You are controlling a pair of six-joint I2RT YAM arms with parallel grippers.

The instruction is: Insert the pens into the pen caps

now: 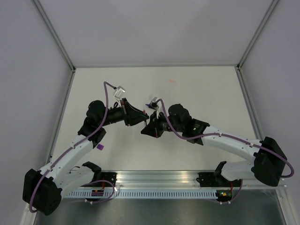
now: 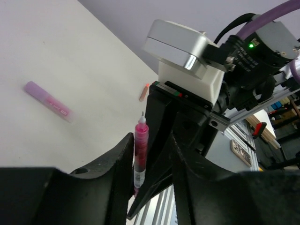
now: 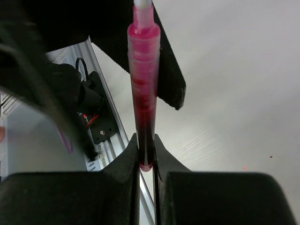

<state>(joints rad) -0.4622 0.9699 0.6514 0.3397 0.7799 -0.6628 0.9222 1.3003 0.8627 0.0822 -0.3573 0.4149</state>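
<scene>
**Slim pink-red marker pen [image 3: 143, 84] pinched in right gripper [image 3: 146, 140]**

The pen is clamped at its base by the right gripper and held clear above the white counter [image 1: 197, 89], white tip pointed away. The left gripper [image 2: 152, 140] is brought right up against the right gripper, fingers spread either side of the pen. A light purple plastic cap [image 2: 47, 100] and a small pink plastic cap [image 2: 143, 93] are seen lying well apart from the right gripper.
</scene>
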